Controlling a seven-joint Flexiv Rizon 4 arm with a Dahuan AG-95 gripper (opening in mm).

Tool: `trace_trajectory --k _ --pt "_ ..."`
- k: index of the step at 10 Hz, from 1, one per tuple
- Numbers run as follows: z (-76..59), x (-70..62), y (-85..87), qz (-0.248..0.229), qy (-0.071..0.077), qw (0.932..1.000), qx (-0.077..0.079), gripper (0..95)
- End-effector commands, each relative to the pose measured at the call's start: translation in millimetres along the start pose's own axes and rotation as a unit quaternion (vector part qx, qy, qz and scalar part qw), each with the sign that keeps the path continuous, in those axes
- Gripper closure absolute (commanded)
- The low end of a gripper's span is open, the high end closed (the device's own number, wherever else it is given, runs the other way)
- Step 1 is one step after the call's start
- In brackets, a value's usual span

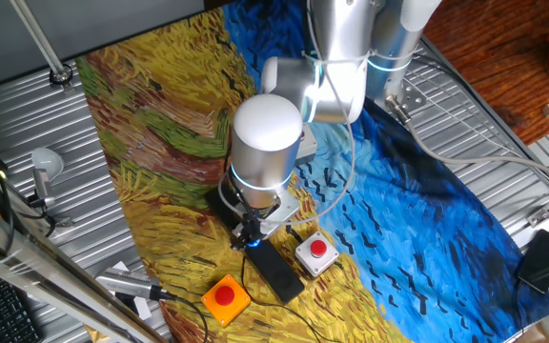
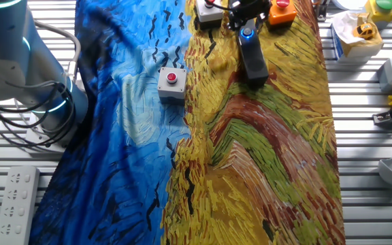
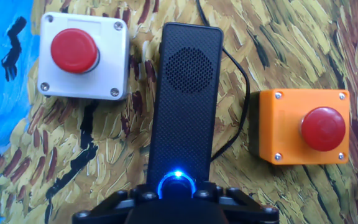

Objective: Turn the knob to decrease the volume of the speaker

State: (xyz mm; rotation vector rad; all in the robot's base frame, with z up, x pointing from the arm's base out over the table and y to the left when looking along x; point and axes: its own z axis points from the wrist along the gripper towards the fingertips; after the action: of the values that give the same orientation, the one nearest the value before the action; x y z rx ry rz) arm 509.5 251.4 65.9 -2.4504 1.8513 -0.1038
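The speaker [image 3: 185, 99] is a long black bar lying on the painted cloth; it also shows in one fixed view [image 1: 276, 270] and in the other fixed view [image 2: 253, 58]. Its knob [image 3: 177, 185], ringed in blue light, sits at the bottom edge of the hand view. My gripper [image 3: 177, 194] is down over the knob with a dark finger close against each side of the ring. In one fixed view the gripper [image 1: 253, 236] stands upright over the blue glow. In the other fixed view the knob [image 2: 248, 32] glows just below the gripper [image 2: 245, 20].
A white box with a red push button [image 3: 82, 56] lies left of the speaker, and an orange box with a red button [image 3: 303, 127] lies right of it. A thin black cable [image 3: 232, 134] runs beside the speaker. Another button box [image 2: 172, 83] sits on the blue cloth.
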Motion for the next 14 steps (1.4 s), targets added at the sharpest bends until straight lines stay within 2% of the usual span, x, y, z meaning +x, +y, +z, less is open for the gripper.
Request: trace_trajectory --k 1,3,4,5,6,8,9,11,14 --pt "-0.5 0.5 -0.8 0.358 0.006 0.9338 -0.008 38.0" --pt "-0.5 0.5 -0.8 0.373 0.007 0.9276 -0.008 38.0" --pt "-0.5 0.5 -0.8 0.387 0.008 0.9222 -0.008 38.0" --pt "-0.5 0.5 -0.8 0.404 0.01 0.9146 -0.007 38.0" --pt "-0.6 0.5 -0.9 0.442 0.016 0.8968 -0.006 38.0" --pt "-0.6 0.5 -0.9 0.464 0.023 0.8853 -0.005 38.0" --pt "-0.6 0.6 -0.9 0.485 0.025 0.8741 -0.004 38.0" --pt "-1.0 1.5 -1.2 0.536 0.026 0.844 -0.002 38.0" --pt "-1.7 2.8 -2.8 0.632 0.025 0.7741 -0.005 38.0"
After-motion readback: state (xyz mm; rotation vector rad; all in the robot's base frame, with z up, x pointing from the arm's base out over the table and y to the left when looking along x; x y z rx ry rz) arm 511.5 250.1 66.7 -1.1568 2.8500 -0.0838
